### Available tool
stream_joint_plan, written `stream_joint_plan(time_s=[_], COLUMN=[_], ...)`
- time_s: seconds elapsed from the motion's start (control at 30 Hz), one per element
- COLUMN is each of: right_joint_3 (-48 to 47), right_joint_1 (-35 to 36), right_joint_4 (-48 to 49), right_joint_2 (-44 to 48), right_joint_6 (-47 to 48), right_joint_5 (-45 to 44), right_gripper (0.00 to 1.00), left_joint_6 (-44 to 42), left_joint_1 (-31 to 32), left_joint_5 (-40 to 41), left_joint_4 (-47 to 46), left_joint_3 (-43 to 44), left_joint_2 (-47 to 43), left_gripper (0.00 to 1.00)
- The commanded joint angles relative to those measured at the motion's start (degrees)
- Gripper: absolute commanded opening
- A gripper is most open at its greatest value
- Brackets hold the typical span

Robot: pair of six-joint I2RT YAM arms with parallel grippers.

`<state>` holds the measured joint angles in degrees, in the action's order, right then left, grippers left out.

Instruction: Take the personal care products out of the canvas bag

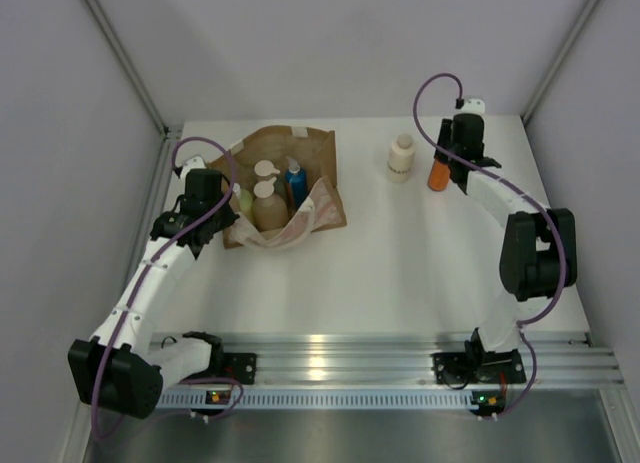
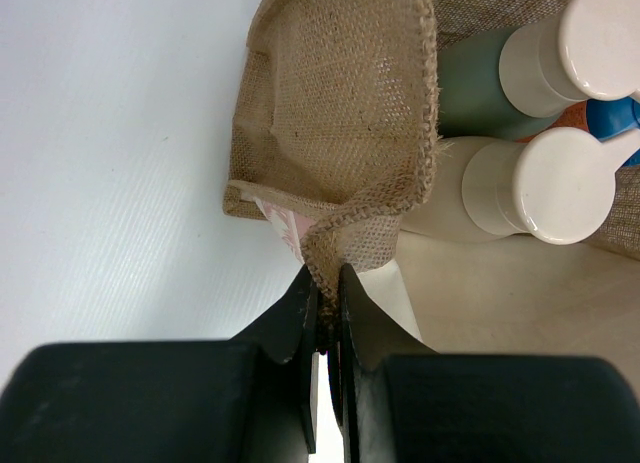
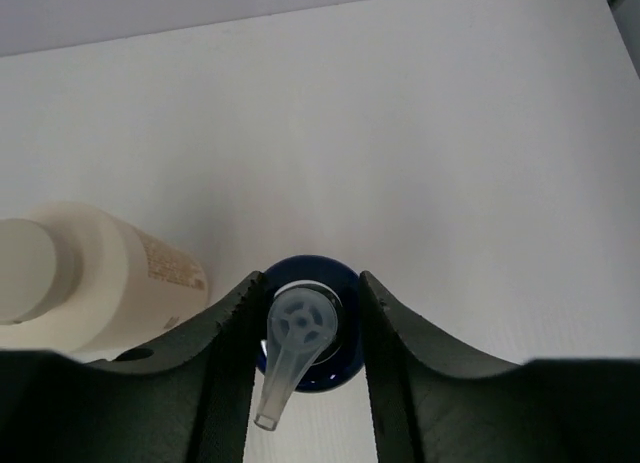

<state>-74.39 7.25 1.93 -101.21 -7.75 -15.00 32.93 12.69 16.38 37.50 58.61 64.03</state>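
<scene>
The canvas bag (image 1: pixel 300 148) lies open at the back left, holding a beige bottle (image 1: pixel 268 208), a grey-green bottle (image 2: pixel 470 83), a blue bottle (image 1: pixel 296 183) and a yellow-green one (image 1: pixel 243 198). My left gripper (image 1: pixel 230 198) is shut on the bag's near rim (image 2: pixel 340 113), the jute pinched between its jaws (image 2: pixel 327 283). A cream bottle (image 1: pixel 400 158) stands on the table. My right gripper (image 1: pixel 445 163) is open around the orange bottle (image 1: pixel 437 175). From above, in the right wrist view, this bottle shows a dark round top and clear pump nozzle (image 3: pixel 300 323).
The white table (image 1: pixel 400 273) is enclosed by pale walls at the left, right and back. The cream bottle (image 3: pixel 90 273) stands just left of my right gripper (image 3: pixel 310 278). The aluminium rail (image 1: pixel 380 353) with both arm bases runs along the near edge.
</scene>
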Motion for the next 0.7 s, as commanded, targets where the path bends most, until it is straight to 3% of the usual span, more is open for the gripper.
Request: stream_joint_plan(time_s=[0.0,0.27,0.47,0.67], right_joint_3=[-2.08,-2.78,-8.92,-11.12], right_joint_1=[-0.57,-0.39,1.8,14.35], right_joint_4=[2.02,-0.52,-5.27,-8.43], right_joint_2=[0.48,3.82,10.05,15.25], right_joint_6=[-1.3,0.27,-0.42,-4.73], right_joint_5=[2.35,3.84,4.28,3.85], right_gripper=[0.44,0.76,0.84,0.88], left_joint_6=[-1.11,-1.2,-1.2,-0.32], left_joint_1=[0.06,0.06,0.06,0.06], left_joint_5=[-1.44,-1.62,-1.7,-1.26], left_joint_4=[3.9,3.9,3.9,3.81], left_joint_3=[-0.16,-0.34,-0.16,-0.25], left_joint_2=[0.48,0.48,0.31,0.48], left_gripper=[0.0,0.0,0.0,0.0])
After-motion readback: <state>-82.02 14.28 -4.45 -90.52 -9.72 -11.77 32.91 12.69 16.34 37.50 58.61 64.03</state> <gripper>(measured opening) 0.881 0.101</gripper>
